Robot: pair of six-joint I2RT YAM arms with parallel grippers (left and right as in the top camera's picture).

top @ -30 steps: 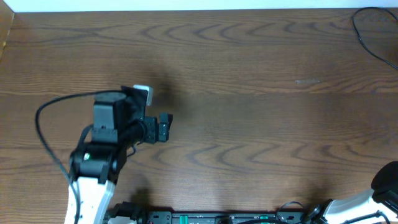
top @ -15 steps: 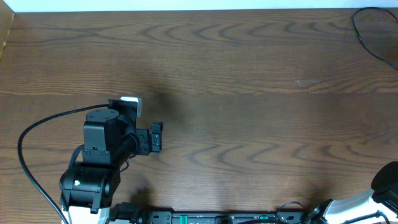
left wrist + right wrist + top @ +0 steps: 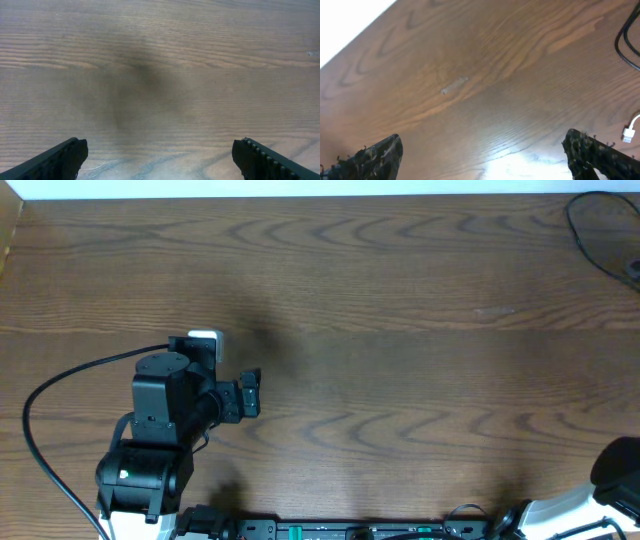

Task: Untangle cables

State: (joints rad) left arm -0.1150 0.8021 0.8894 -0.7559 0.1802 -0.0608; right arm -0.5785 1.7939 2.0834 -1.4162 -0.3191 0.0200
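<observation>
A thin black cord (image 3: 572,220) lies in a loose open curve on the brown wooden table (image 3: 400,380) at its far right corner, running off the edge of view. In the right wrist view, a thin white cord (image 3: 634,124) ending in a small rectangular plug lies near the black cord (image 3: 619,42), apart from it.

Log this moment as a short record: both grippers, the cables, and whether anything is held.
left gripper: open, empty, over bare table
right gripper: open, empty
black cable: at the table's right edge, untouched
white cable: plug end showing at the right edge of the right wrist view, untouched
tangle: cannot tell, the cables run out of frame
</observation>
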